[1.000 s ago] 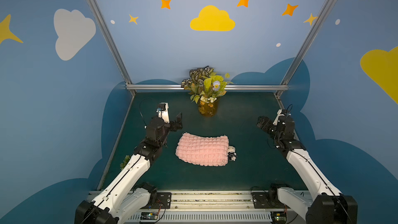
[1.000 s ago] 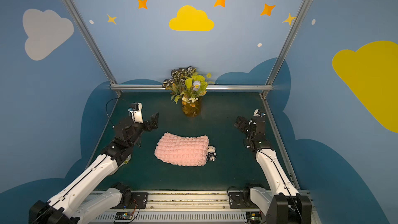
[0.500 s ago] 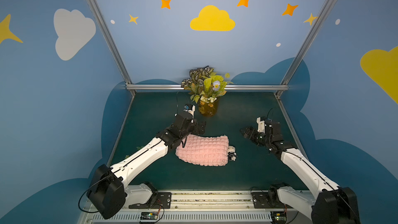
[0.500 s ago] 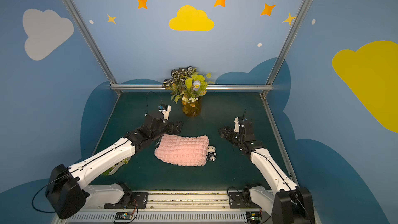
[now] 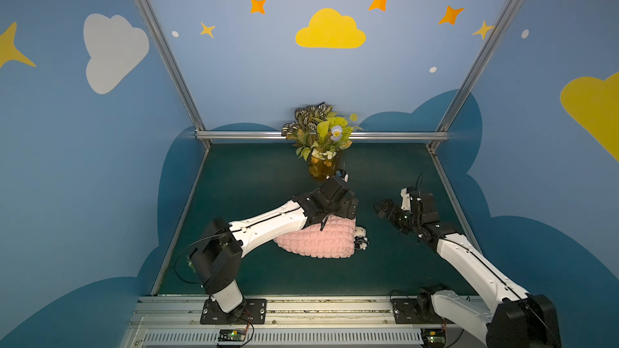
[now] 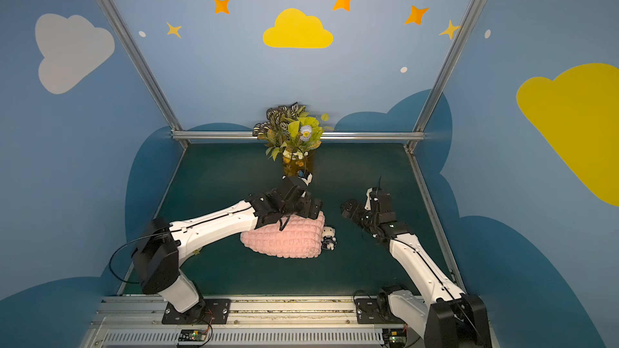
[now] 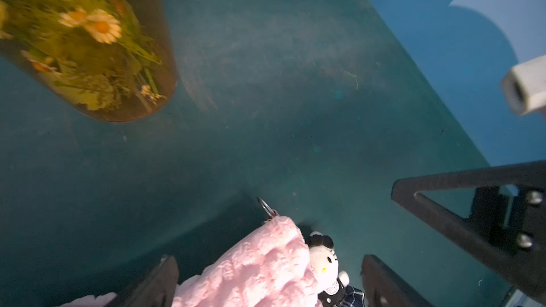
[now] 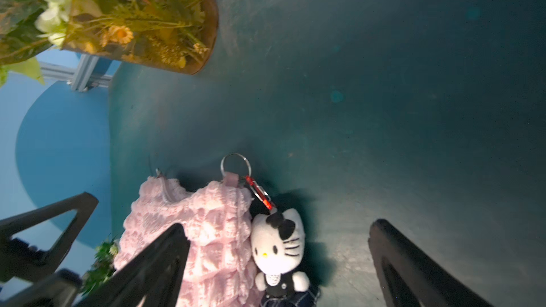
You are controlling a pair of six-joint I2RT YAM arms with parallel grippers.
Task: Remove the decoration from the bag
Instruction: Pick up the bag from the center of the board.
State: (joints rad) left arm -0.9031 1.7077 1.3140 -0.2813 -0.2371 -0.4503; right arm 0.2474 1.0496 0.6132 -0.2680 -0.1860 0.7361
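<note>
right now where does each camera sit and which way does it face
Top views: high overhead at the near edge, facing down and back; left arm and right arm show.
Left wrist: above the bag corner, facing the decoration; open jaws show.
Right wrist: beside the bag, facing the decoration; open jaws show.
Shared: every view holds bag, decoration, vase.

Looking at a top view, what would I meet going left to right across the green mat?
Left arm's black elbow → pink bubble-knit bag → white cat doll charm → right gripper. The flower vase and left gripper overlap the bag's span, so I skip them.
</note>
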